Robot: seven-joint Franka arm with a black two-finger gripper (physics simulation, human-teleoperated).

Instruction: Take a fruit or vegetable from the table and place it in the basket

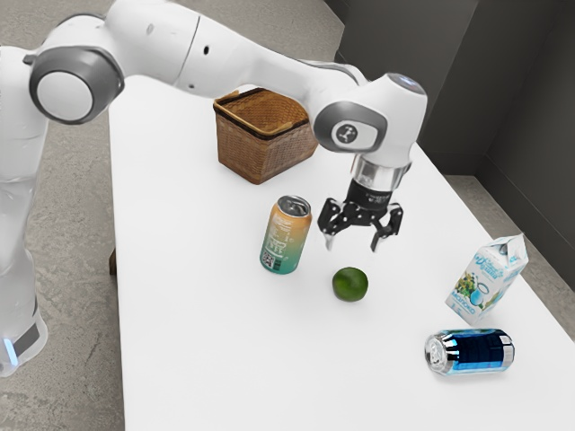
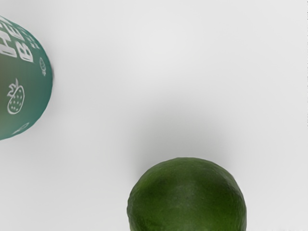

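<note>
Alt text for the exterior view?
Robot arm, its black gripper open above a green fruit on a white table. Also: an upright orange-and-teal can, a wicker basket, a milk carton and a blue can on its side.

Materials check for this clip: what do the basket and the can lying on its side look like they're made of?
The basket looks like woven wicker or rattan, matte brown, judging by its fine crisscross texture; a molded imitation is possible. The lying can looks like thin glossy metal, probably aluminum: bare silver end, bright reflections along its blue side.
</note>
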